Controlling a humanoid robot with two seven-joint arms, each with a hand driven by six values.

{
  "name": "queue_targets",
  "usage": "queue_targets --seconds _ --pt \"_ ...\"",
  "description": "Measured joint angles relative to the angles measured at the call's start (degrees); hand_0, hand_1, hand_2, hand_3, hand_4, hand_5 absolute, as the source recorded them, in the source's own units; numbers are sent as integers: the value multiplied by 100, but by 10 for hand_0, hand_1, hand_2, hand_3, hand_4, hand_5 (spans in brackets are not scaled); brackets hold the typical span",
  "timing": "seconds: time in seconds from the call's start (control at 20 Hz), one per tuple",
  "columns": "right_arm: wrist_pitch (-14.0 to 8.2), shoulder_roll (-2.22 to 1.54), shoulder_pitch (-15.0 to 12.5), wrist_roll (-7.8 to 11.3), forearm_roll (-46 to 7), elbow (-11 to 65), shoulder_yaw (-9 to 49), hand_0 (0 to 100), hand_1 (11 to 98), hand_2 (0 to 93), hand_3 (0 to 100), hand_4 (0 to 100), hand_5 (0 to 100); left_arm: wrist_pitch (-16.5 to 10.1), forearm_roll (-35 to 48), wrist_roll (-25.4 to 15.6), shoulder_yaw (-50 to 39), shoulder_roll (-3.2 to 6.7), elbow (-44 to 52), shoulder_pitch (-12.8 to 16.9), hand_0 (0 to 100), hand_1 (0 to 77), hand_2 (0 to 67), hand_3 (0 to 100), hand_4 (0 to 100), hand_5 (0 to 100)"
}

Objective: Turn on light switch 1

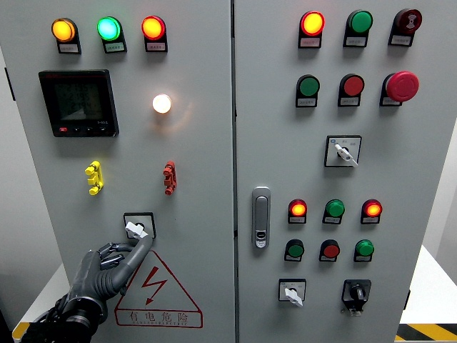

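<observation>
Left hand (100, 275) fingers (140, 248) touching rotary switch (136, 229).

The left hand (100, 275) is dark grey with a dull metallic sheen, its back smooth and rounded. Its fingers (136, 254) are slim and built of short jointed segments, lighter grey at the tips. Behind it, the wrist (68, 314) is black, bulky and ridged.

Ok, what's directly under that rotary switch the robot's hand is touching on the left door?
Below the rotary switch sits a red triangular high-voltage warning sticker with a lightning bolt. The left hand covers part of the sticker's upper-left edge, so that part can't be seen.
</observation>
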Motion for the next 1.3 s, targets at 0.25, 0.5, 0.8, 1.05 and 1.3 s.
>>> queue_targets --seconds 0.25,0.5,0.8,1.05,1.3 --pt "-1 3 0 0 0 0 0 0 195 0 196 193 106 -176 -8 -196 -9 10 -311 330 0 506 507 1000 1000 983" --pt "-1 -2 0 0 0 0 -5 0 194 0 196 193 106 -524 -32 -566 119 128 -734 944 0 426 492 1000 1000 886" --pt "2 4 0 0 0 0 -1 0 196 0 196 193 105 -1399 -1215 -1591 -94 183 -727 1614 0 356 351 804 894 653" --pt "1 1 0 0 0 0 0 0 197 0 196 193 105 -2136 -2447 -2113 -329 481 -177 2605 0 337 273 549 706 563" --pt "1 4 -1 -1 0 0 0 0 191 0 196 193 105 -2346 -2549 -2693 -203 551 1227 3248 0 264 251 471 631 526"
